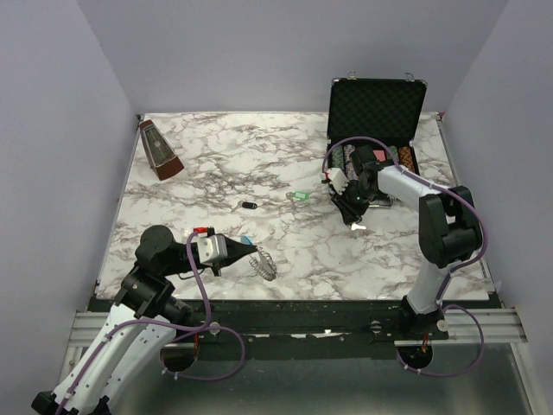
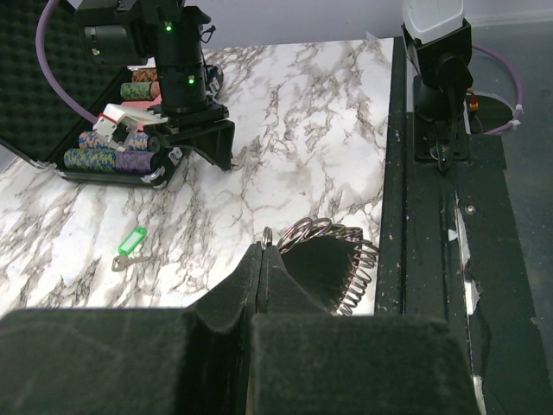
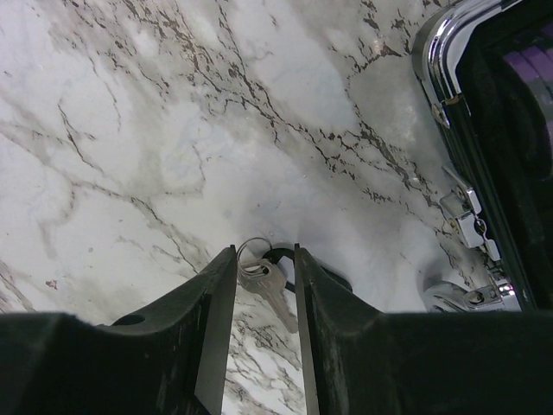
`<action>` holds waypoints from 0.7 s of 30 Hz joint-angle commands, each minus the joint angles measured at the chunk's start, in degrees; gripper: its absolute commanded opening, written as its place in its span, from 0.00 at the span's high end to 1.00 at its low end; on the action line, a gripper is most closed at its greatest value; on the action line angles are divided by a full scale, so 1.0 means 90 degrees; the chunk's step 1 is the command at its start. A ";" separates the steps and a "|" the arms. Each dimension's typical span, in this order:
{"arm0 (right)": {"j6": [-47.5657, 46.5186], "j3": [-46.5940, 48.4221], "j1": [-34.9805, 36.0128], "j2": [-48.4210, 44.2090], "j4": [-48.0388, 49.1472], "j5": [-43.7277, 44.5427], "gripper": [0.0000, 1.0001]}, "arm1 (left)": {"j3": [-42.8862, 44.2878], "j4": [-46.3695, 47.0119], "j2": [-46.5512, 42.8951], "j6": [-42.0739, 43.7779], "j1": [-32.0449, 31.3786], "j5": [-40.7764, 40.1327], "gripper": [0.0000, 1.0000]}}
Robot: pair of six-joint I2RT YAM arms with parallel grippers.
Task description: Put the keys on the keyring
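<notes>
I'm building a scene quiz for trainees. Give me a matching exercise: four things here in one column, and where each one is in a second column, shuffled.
Things:
1. keyring
2. green key
3. silver key
4. poker chips

Places:
A. between the right gripper's parted fingers
B. in the black case
C. loose on the marble table
D. pinched in the left gripper

Pairs: 1-D, 2-C, 3-A, 4-B

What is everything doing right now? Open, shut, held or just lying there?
left gripper: shut on the keyring.
keyring: gripped at the left gripper's tips.
right gripper: open, one finger on each side of the silver key.
silver key: lying flat, not picked up.
green key: lying loose.
black key: lying loose.
black case: lid open.
</notes>
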 commanded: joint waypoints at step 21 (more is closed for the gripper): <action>-0.0248 -0.0182 0.0099 -0.0186 -0.0104 -0.0035 0.58 | 0.0004 0.0123 -0.0012 0.0022 0.0046 0.0164 1.00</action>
